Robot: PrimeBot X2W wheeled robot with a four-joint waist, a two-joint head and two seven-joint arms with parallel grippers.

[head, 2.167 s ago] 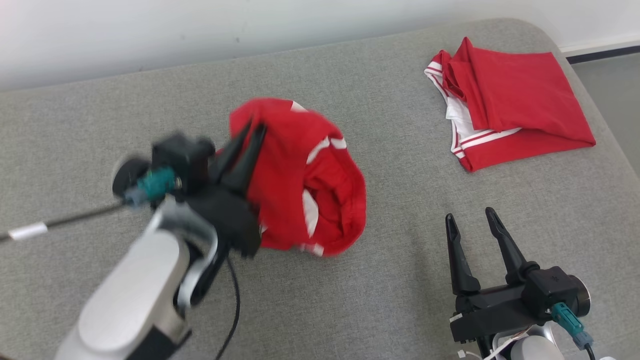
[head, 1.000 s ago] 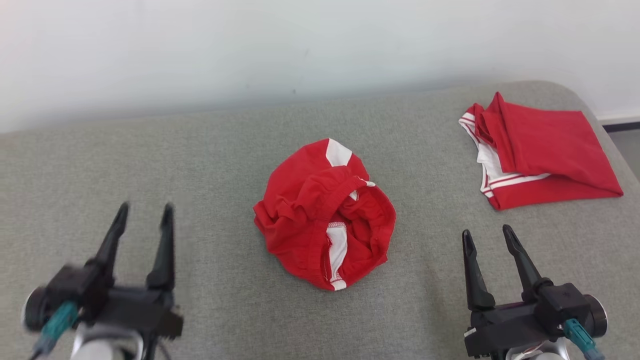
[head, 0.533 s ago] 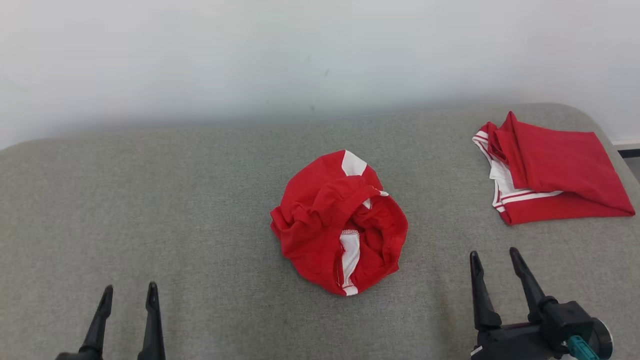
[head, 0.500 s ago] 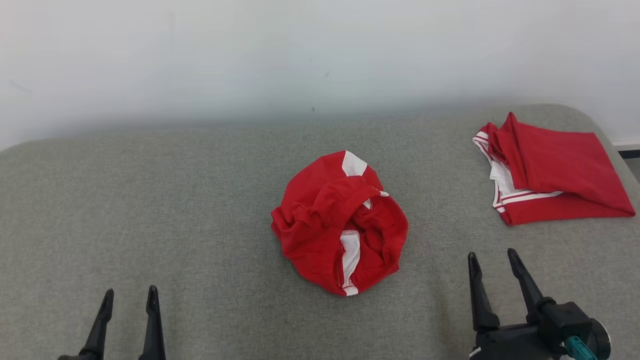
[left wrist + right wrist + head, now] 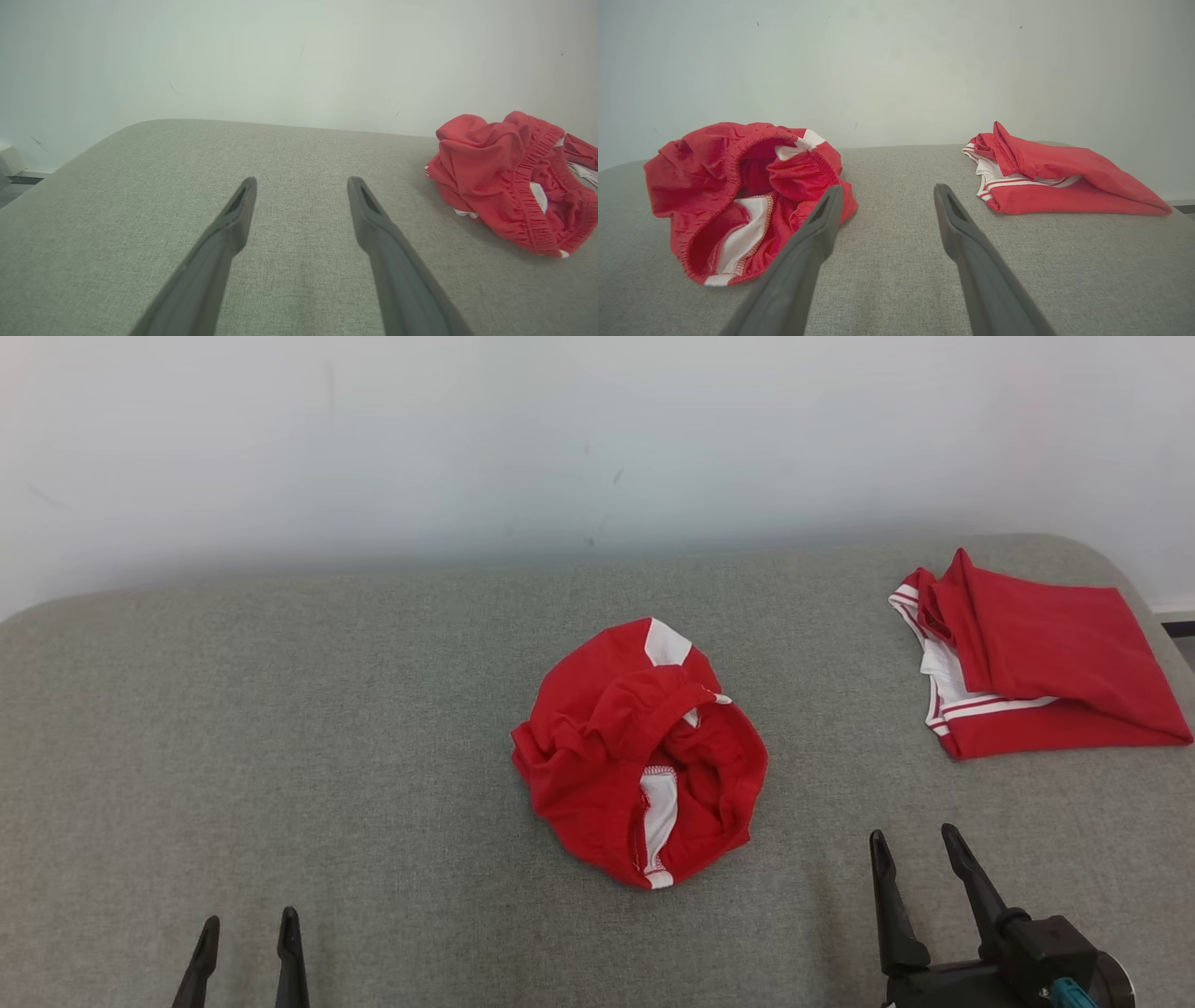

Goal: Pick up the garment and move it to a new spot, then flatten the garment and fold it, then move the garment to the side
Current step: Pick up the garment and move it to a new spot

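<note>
Left gripper [image 5: 249, 919]: lower left, jaws apart, nothing held; kept low and well apart from the cloth, judged parked so the heap can be surveyed. Garment [image 5: 635, 756]: red with white panels, crumpled in a rounded heap at the middle of the grey surface [image 5: 280, 709], elastic waistband turned up and open; judged set down at its spot, not yet flattened. Right gripper [image 5: 913, 833]: lower right, jaws apart, empty, near the garment's right side. Folded cloth [image 5: 1046, 653]: red, white-striped, laid at the far right by the surface's edge, well apart from the garment; spreading room on that side is judged limited by it. Wall [image 5: 467, 429]: pale, behind.
</note>
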